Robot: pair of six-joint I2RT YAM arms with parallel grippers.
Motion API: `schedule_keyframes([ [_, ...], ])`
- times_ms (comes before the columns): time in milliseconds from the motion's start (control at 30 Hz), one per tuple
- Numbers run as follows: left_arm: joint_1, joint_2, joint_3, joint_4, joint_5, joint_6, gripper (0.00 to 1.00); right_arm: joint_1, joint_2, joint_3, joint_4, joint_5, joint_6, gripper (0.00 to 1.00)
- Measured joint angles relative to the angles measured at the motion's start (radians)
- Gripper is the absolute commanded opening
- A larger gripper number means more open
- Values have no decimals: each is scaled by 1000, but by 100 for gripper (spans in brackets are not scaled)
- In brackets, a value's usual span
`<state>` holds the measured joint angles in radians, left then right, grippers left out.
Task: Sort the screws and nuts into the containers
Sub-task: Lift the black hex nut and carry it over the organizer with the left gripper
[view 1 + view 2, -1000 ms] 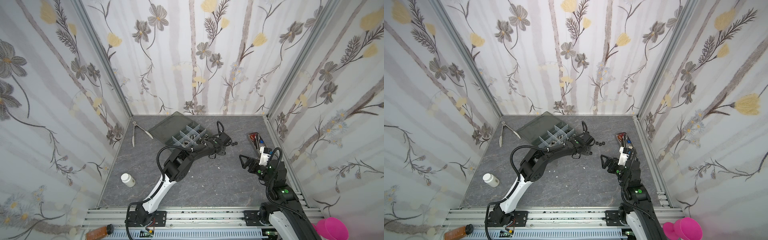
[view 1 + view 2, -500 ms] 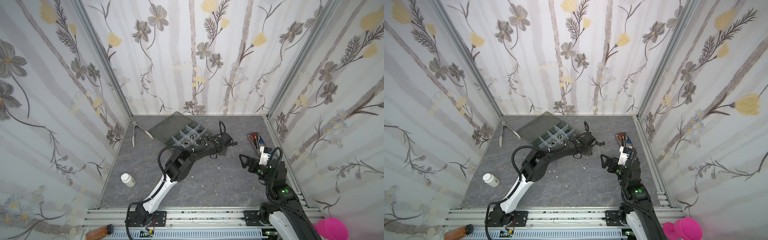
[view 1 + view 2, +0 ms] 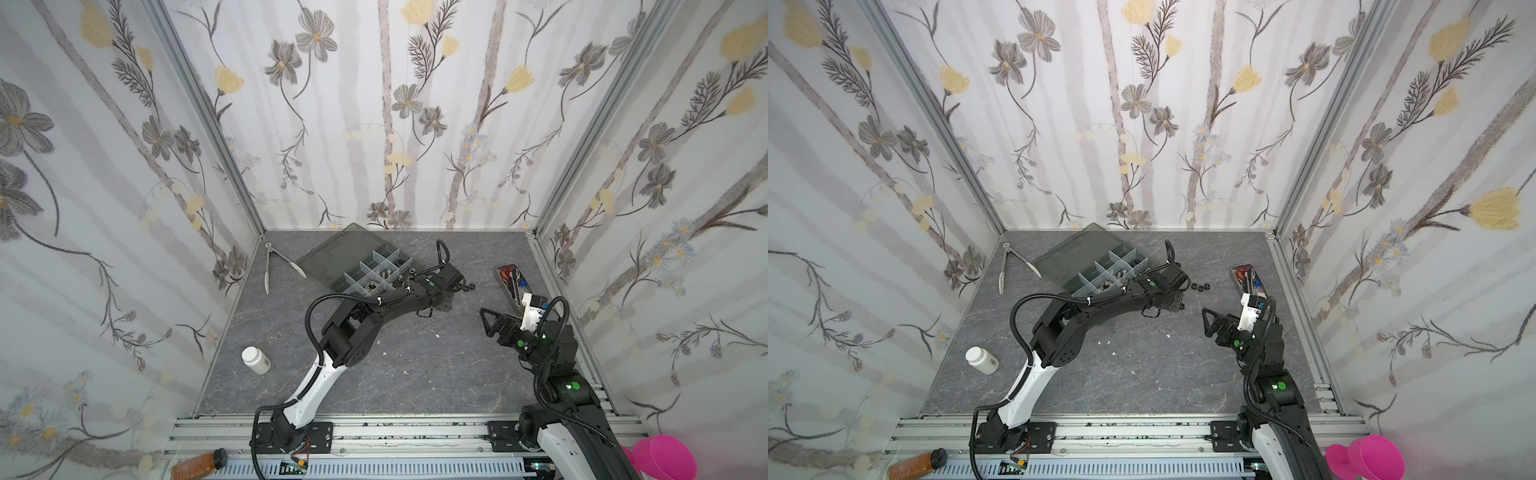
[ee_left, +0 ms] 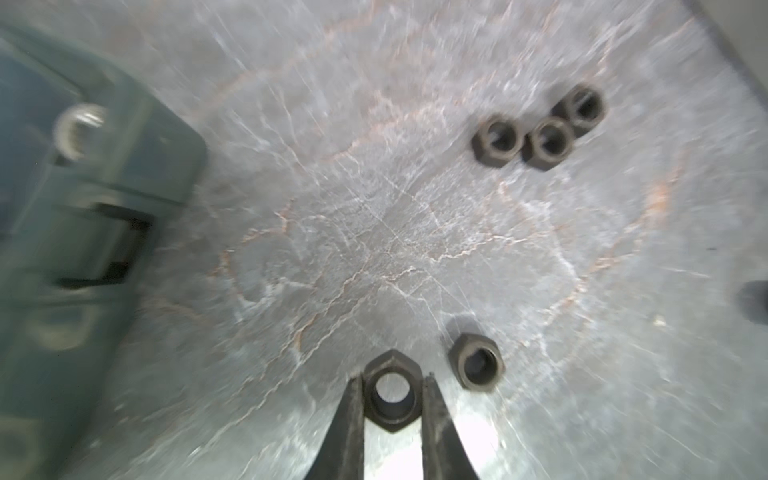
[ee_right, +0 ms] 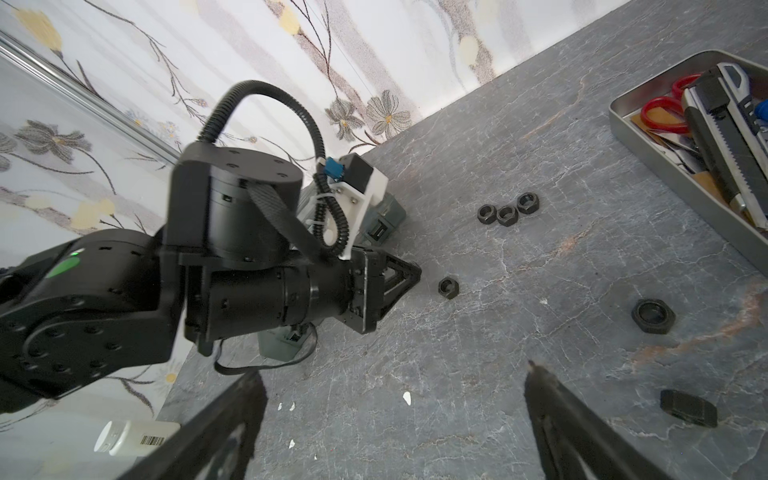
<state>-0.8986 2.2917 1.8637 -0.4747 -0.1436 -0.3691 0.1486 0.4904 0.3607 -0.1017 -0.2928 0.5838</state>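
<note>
My left gripper (image 4: 392,384) is shut on a black hex nut (image 4: 392,390) close above the grey table, right of the smoky-grey box (image 4: 83,208). Another black nut (image 4: 478,361) lies just beside it, and three more (image 4: 544,141) sit in a cluster further on. In both top views this gripper (image 3: 448,300) (image 3: 1179,305) is between the box's compartments (image 3: 365,266) and that cluster (image 3: 466,287). A silver nut (image 4: 79,129) rests inside the box. My right gripper (image 5: 395,374) (image 3: 488,322) hangs open and empty over bare table. I cannot make out any screws.
A metal tray of red-handled tools (image 3: 513,282) stands at the right wall. A larger black nut (image 5: 653,316) and a dark flat piece (image 5: 688,407) lie near my right gripper. Silver tongs (image 3: 270,266) lie at the back left, and a white bottle (image 3: 257,360) at the front left.
My left gripper has closed on the black nut after edging slightly right. The right arm has not moved.
</note>
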Motion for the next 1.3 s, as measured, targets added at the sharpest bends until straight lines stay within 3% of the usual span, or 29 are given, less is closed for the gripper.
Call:
schedule_keyframes([
  [600,27,-383,-428,103,-47,-18,18,1,51,-24,14,-38,10,100],
  [1033,139,-603,-697,192,-34,-52,19,1,111,-101,163,-77,91,100],
  [1300,226,-644,-786,236,-8,-57,19,1,179,-121,236,-79,149,100],
])
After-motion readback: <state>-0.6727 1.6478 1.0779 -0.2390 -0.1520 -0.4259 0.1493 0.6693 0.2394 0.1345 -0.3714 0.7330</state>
